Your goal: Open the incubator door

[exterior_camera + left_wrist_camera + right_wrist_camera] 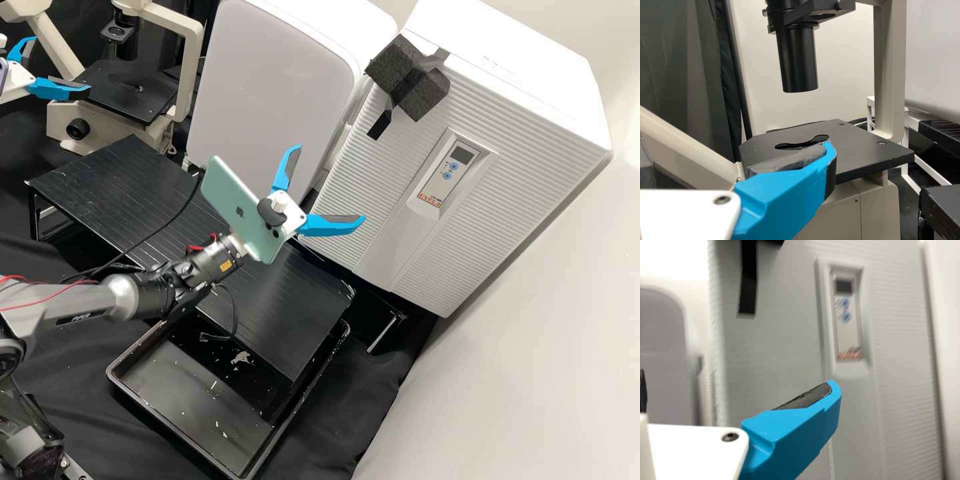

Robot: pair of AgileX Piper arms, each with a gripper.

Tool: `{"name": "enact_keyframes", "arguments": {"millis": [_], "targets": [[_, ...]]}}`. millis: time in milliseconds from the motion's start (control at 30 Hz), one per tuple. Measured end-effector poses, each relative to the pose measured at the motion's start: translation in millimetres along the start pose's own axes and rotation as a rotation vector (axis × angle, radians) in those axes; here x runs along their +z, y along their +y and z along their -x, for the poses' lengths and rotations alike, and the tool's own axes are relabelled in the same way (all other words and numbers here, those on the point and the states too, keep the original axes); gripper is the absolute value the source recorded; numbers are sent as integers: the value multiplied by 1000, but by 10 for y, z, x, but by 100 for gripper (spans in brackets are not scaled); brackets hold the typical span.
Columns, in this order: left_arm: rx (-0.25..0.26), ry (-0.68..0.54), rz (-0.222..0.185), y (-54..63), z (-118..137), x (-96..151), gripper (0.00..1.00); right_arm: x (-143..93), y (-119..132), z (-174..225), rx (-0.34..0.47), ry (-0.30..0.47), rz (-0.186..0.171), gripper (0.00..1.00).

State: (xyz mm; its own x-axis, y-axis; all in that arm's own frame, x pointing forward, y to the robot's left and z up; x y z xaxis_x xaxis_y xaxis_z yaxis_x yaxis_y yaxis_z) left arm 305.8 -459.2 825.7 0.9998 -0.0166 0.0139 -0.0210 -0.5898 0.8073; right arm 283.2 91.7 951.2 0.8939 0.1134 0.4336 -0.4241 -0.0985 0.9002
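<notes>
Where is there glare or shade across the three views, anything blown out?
High view: soft sheen on the black ribbed platform, bright patch on the right-hand wall. Right wrist view: background beyond the incubator door near white, door itself in greyer shade. Left wrist view: no strong glare; dark curtain against a pale wall.

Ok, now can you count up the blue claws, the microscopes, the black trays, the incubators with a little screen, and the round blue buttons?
Claws: 2 (left claw, right claw)
Microscope: 1
Black tray: 1
Incubator with a screen: 1
Round blue buttons: 2
Total: 7
</notes>
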Motion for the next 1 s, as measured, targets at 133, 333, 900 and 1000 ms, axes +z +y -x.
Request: {"name": "enact_keyframes", "arguments": {"millis": [133, 333, 900, 1000], "targets": [[0, 0, 0, 0, 0, 0, 100, -234, -42, -95, 46, -25, 51, 100], [0, 0, 0, 0, 0, 0, 100, -602, -144, -181, 77, -59, 136, 100], [0, 0, 0, 0, 0, 0, 100, -742, -531, -457, 81, -321, 209, 100], [0, 0, 0, 0, 0, 0, 100, -741, -516, -455, 98, -325, 212, 100]]}}
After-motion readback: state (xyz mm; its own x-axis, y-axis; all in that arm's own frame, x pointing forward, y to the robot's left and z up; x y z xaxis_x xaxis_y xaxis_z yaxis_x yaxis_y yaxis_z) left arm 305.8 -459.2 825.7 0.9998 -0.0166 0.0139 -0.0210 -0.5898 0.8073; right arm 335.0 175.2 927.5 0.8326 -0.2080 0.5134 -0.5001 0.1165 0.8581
